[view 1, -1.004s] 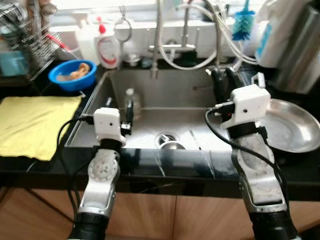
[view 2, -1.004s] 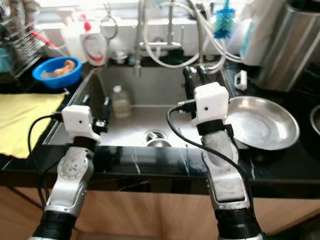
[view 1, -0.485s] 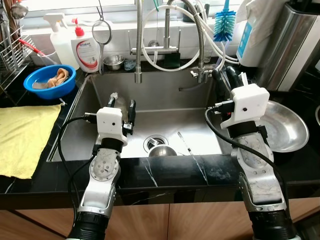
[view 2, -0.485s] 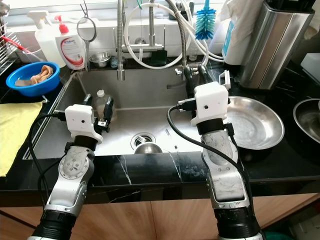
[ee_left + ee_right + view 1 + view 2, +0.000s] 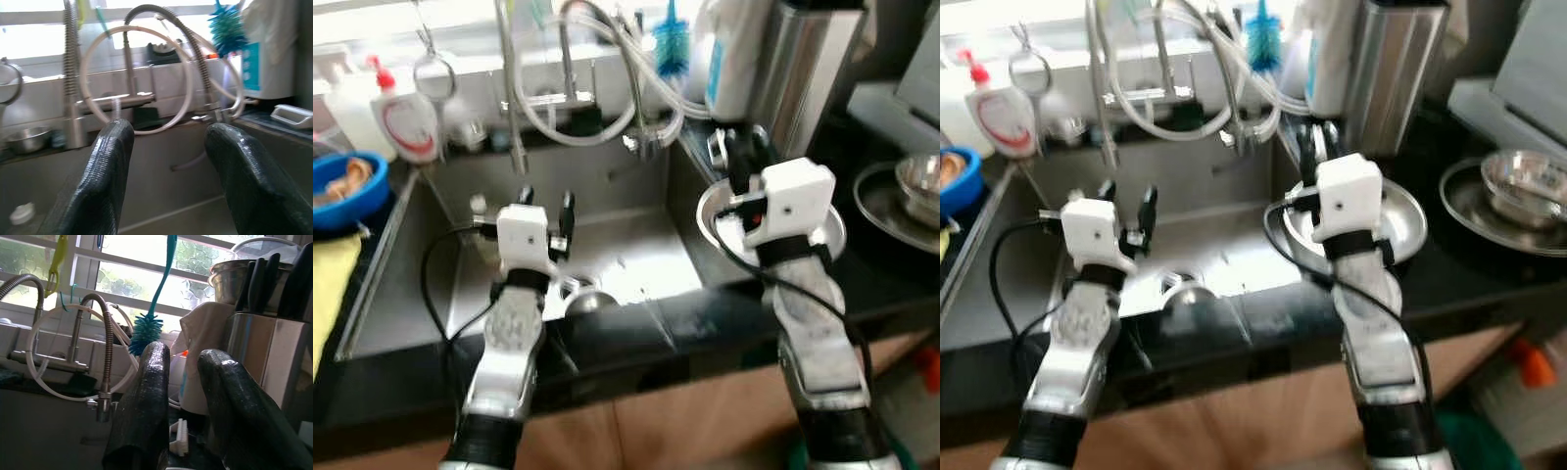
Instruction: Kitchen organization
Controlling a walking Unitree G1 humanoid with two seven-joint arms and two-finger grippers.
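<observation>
The robot's left hand (image 5: 544,201) hovers over the steel sink (image 5: 636,245), fingers spread and empty. Its right hand (image 5: 745,147) hangs above a metal bowl (image 5: 830,230) on the black tabletop (image 5: 705,313), fingers slightly parted, gripping nothing; a blue brush (image 5: 670,49) hangs behind.

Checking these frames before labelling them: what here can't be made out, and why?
- Steel pan: the right hand and wrist block its middle in the eye views.
- Sink drain: blurred, partly behind the left hand.
- Blue bowl: cut off by the left eye view's edge.
- Bottle label: too blurred to read.
</observation>
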